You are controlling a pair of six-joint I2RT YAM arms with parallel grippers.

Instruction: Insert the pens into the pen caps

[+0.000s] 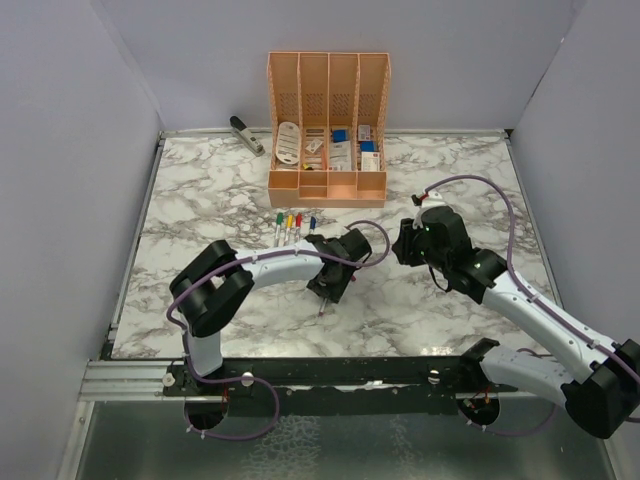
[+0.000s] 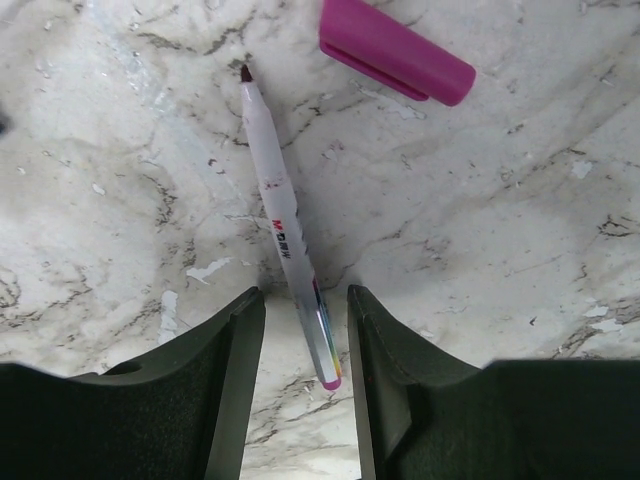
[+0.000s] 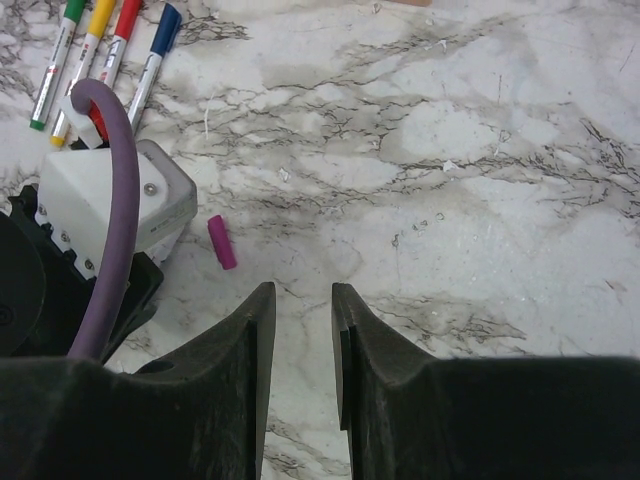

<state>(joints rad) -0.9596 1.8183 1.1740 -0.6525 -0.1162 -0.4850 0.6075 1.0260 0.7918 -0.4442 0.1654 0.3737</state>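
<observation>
Left pincer [image 2: 305,295] was down low over the table [image 1: 210,200], and there was the purple pen [image 2: 280,220], flat on the marble with its tail end between the jaws. They stood partly open, a sliver of gap either side, nothing pinched yet. The purple cap [image 2: 397,52] lay just past the nib, off to one side and clear of it. Right pincer [image 3: 302,290] hovered nearby, jaws a narrow way apart and empty. Four capped pens [image 3: 92,45], green, yellow, red and blue, lay side by side, well apart from all this.

That pen looked light, stiff and slick, and its round barrel could roll. Caught only by the tail, it would likely swivel. A hold further up the barrel, nib left clear, seemed safer. The cap was tiny and skittish, best taken across its sides with the mouth free.
</observation>
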